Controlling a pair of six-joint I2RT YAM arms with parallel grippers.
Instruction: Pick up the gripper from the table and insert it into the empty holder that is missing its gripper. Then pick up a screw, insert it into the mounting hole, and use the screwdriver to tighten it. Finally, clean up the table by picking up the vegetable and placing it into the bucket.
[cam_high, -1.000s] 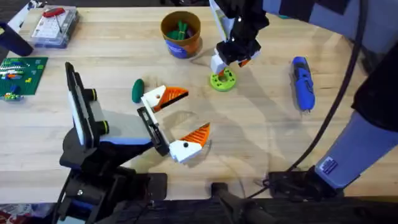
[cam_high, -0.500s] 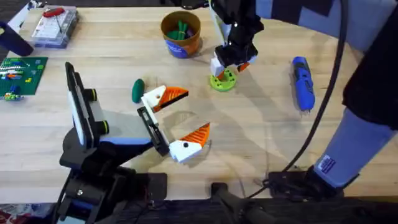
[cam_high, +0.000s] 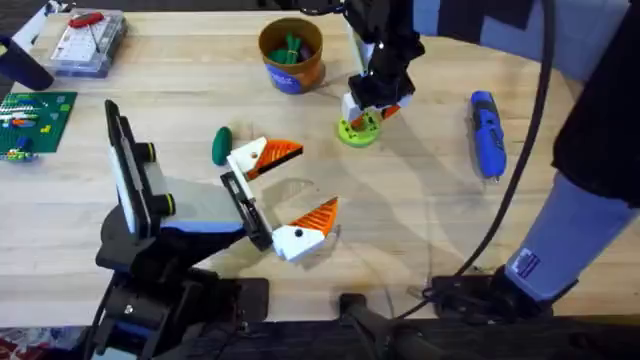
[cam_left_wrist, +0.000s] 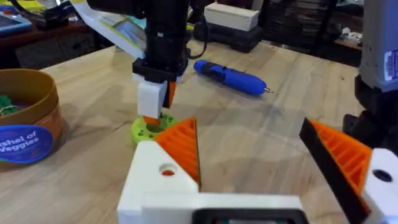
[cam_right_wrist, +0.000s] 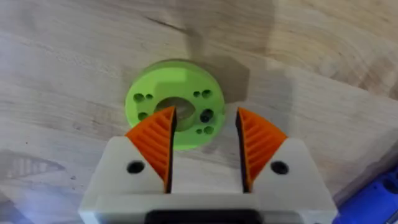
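My right gripper (cam_high: 366, 110) hangs open right over a lime-green disc with holes (cam_high: 357, 130), its orange pads (cam_right_wrist: 155, 140) just above the disc (cam_right_wrist: 175, 111) and nothing between them. The left gripper (cam_high: 288, 192) rests open near the table's middle, holding nothing. A dark-green vegetable (cam_high: 221, 145) lies just left of its far finger. The orange-tan bucket (cam_high: 291, 52) with a blue band stands at the back. The blue screwdriver (cam_high: 487, 132) lies to the right. The left wrist view shows the right gripper (cam_left_wrist: 155, 109), the disc (cam_left_wrist: 149, 129) and the screwdriver (cam_left_wrist: 230, 78). The screw and holder are out of view.
A clear parts box (cam_high: 88, 40) and a green board (cam_high: 35, 120) sit at the far left. Green items lie inside the bucket. Bare wood (cam_high: 420, 220) stretches between the disc and the front edge. The right arm's cable (cam_high: 520, 200) runs down the right side.
The right gripper has come down closer onto the lime-green disc. The left arm and the other objects have not moved.
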